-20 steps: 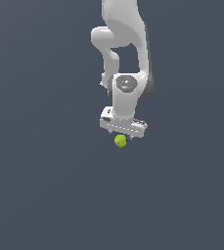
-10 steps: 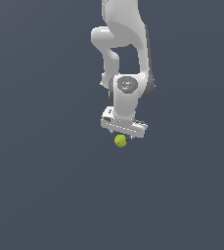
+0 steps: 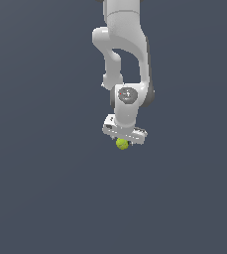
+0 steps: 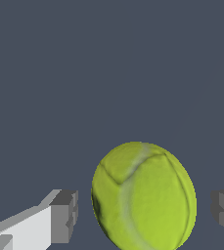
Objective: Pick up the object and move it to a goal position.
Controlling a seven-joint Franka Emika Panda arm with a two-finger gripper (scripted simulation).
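Gripper (image 3: 123, 141) pointing straight down over flat grey floor (image 3: 45, 198), sitting right over the ball (image 3: 122, 144), which shows just under the white hand in the exterior view. In the wrist view, ball (image 4: 144, 196) sits between the two grey fingertips (image 4: 64, 216), a visible gap on each side, so jaws spread apart and not clamping anything yet. Ball roughly centred in that gap, about as close to one pad as the other; worth expecting little nudge sideways on closing, though being round it may roll rather than slide. Cannot tell from either view whether ball rests on the floor or sits slightly clear of it; no shadow to read. Vertical approach makes sense: straddles the widest part of the ball with pads on opposite sides. Likely stage: aligned for grasp, closing not yet done, lift and carry to goal still to come. No goal marker visible in either view.
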